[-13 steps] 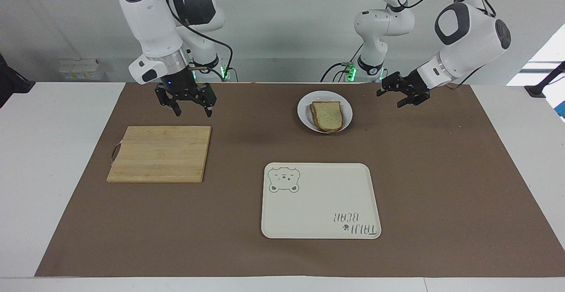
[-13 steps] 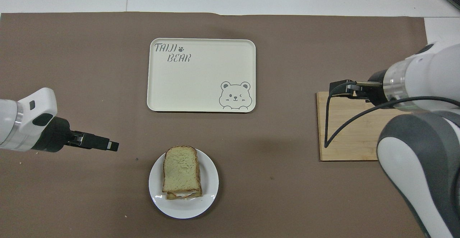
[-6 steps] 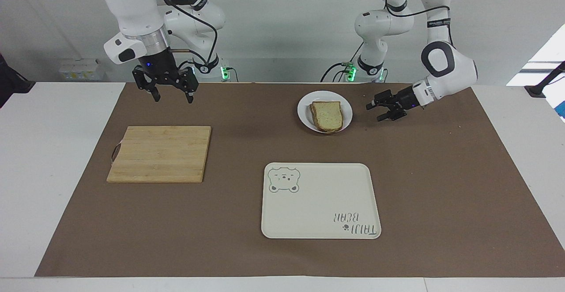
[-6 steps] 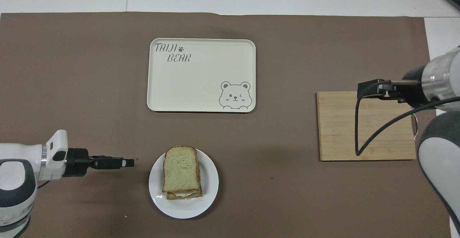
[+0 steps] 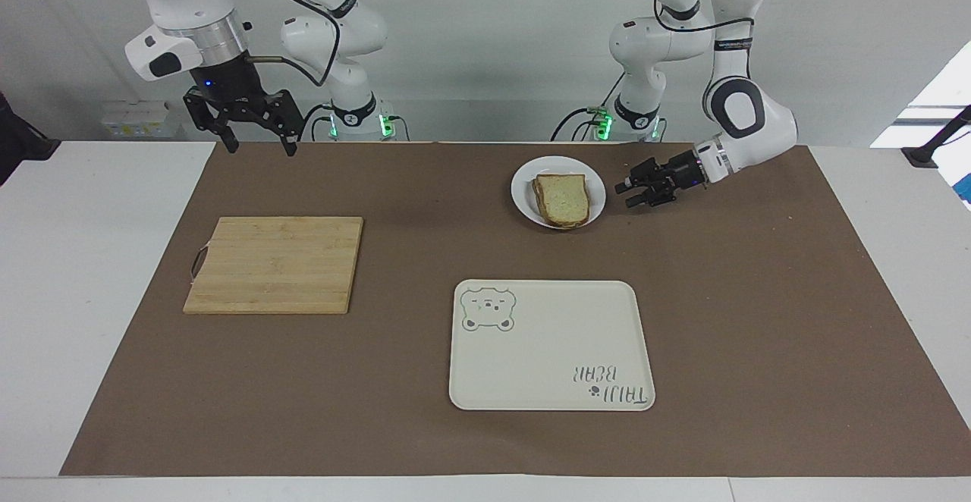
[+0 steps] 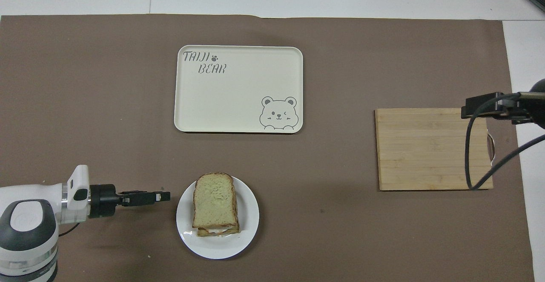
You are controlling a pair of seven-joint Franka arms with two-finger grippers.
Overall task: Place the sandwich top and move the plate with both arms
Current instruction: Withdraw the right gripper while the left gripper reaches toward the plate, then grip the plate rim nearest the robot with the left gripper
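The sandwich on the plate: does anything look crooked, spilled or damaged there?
Only slightly. The sandwich top sits a little offset on the slice below, whose crust shows along one side and the end nearest the robots. The plate looks clean and intact, nothing spilled.

The sandwich top (image 5: 563,199) lies on the plate (image 5: 523,183), upper centre. The left tool (image 5: 636,192) sits just beside the plate; the right tool (image 5: 254,140) hangs open, upper left.

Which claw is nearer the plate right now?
Left. The left claw sits just beside the plate, at its rim; the right claw is raised near the table edge, past the cutting board.
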